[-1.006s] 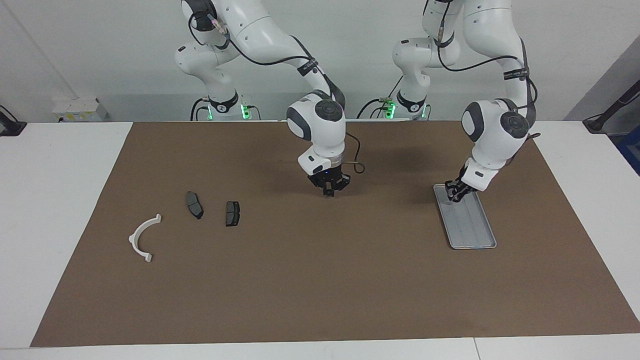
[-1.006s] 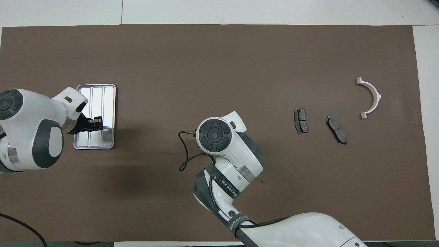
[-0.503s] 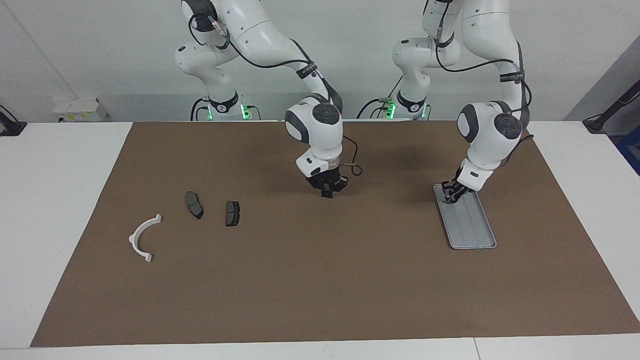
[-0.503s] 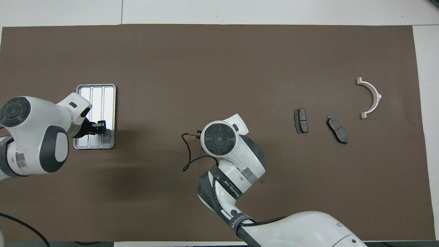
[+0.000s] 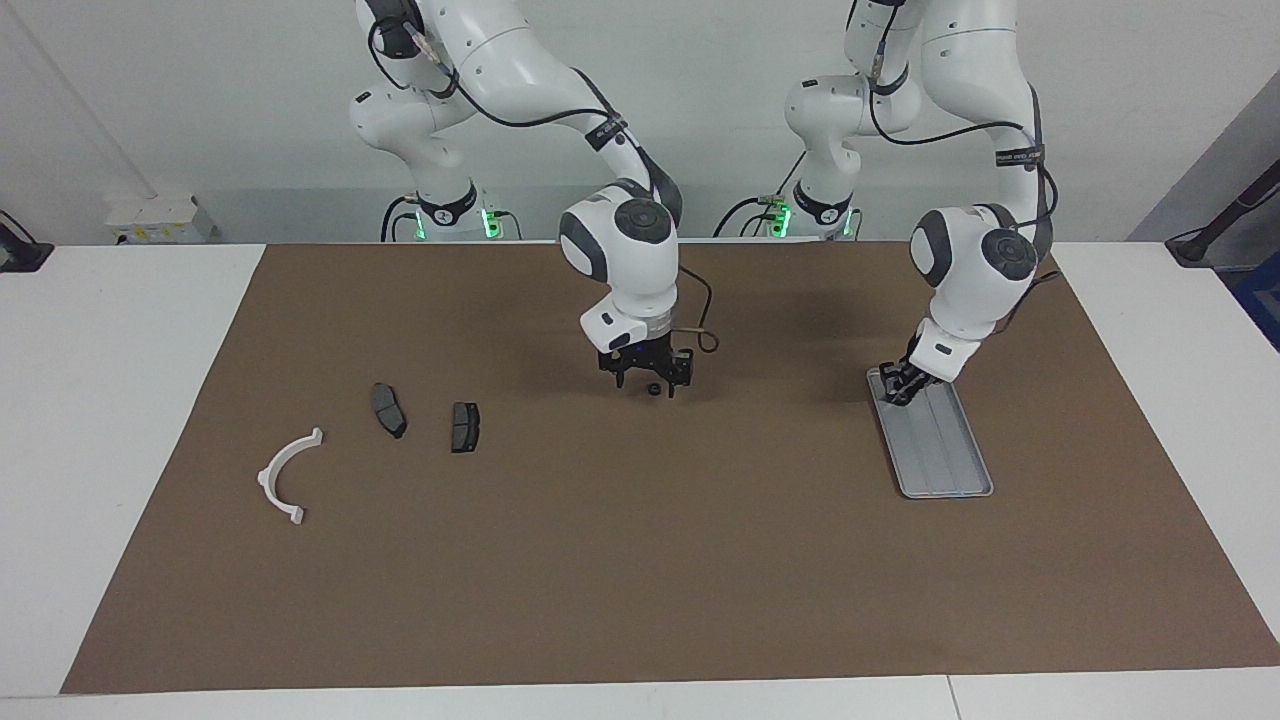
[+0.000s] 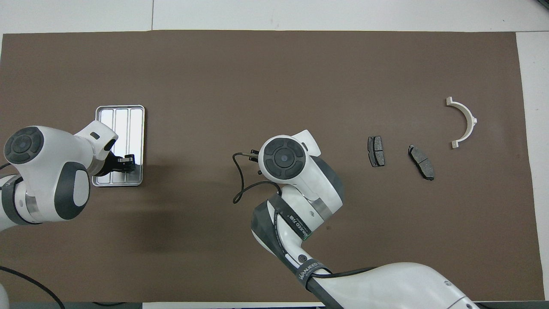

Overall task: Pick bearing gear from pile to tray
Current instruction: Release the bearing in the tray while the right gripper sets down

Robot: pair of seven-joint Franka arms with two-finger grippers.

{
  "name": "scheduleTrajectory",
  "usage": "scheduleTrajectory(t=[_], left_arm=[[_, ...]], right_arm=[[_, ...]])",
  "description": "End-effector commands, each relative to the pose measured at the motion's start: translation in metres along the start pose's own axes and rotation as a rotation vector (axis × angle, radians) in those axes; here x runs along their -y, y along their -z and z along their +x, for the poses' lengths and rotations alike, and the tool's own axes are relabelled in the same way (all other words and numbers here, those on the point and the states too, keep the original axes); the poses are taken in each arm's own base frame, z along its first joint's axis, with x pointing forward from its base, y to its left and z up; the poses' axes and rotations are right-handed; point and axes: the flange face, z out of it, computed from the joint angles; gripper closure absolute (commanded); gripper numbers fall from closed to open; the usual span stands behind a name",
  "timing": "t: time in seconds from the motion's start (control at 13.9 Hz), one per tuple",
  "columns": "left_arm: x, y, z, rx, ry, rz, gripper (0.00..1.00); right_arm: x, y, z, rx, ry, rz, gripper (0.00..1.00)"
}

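- Since a second ago the right gripper point(image 5: 647, 385) has spread its fingers; a small black round part point(image 5: 652, 390) lies on the mat between them, at mid-table.
- Left gripper point(image 5: 897, 392) is down in the tray point(image 5: 950, 470) at its twelve-o'clock end; fingers unreadable, nothing visibly held.
- Part looks light, rigid, prone to roll; pinch across its rim.

The right gripper point(image 5: 647, 381) sprang open over mid-mat, a tiny black piece point(image 5: 652, 390) between its fingertips; the left gripper point(image 5: 897, 392) drew robotward over the tray point(image 5: 950, 470).
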Motion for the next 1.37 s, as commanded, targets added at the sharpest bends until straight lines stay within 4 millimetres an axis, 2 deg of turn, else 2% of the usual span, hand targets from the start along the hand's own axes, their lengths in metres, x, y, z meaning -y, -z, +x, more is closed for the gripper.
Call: scheduleTrajectory(t=[0.0, 0.14, 0.22, 0.36, 0.5, 0.65, 0.72, 0.86, 1.01, 1.15, 1.29], left_arm=[[-0.001, -0.001, -0.005, -0.018, -0.008, 0.002, 0.76], [-0.001, -0.001, -0.005, -0.02, -0.01, 0.002, 0.42], [-0.001, 0.0, -0.004, -0.021, -0.011, 0.001, 0.34], [-0.001, 0.002, 0.0, -0.018, -0.013, 0.002, 0.28], [-0.003, 0.013, 0.01, -0.023, -0.012, 0.001, 0.2], [-0.007, 0.034, 0.023, -0.03, -0.009, -0.001, 0.2], [-0.017, 0.048, 0.031, -0.015, 0.009, -0.001, 0.2], [-0.06, 0.064, 0.037, -0.003, 0.058, 0.001, 0.2], [-0.106, 0.065, 0.027, -0.009, 0.129, 0.0, 0.2], [-0.156, 0.071, 0.015, -0.024, 0.187, -0.007, 0.2], [-0.205, 0.073, -0.004, -0.035, 0.228, -0.016, 0.11]], right_arm=[[-0.052, 0.057, 0.064, -0.052, 0.038, 0.026, 0.01], [-0.091, 0.083, 0.105, -0.062, 0.115, 0.024, 0.01], [-0.108, 0.097, 0.123, -0.055, 0.163, 0.01, 0.01], [-0.145, 0.127, 0.148, -0.042, 0.226, -0.014, 0.01], [-0.195, 0.162, 0.165, -0.03, 0.312, -0.035, 0.01], [-0.235, 0.19, 0.17, -0.015, 0.364, -0.05, 0.01], [-0.252, 0.208, 0.17, -0.007, 0.373, -0.061, 0.01], [-0.276, 0.24, 0.167, 0.033, 0.388, -0.087, 0.01], [-0.306, 0.265, 0.159, 0.084, 0.353, -0.097, 0.01], [-0.322, 0.282, 0.152, 0.147, 0.322, -0.096, 0.01], [-0.333, 0.292, 0.149, 0.146, 0.298, -0.091, 0.01]])
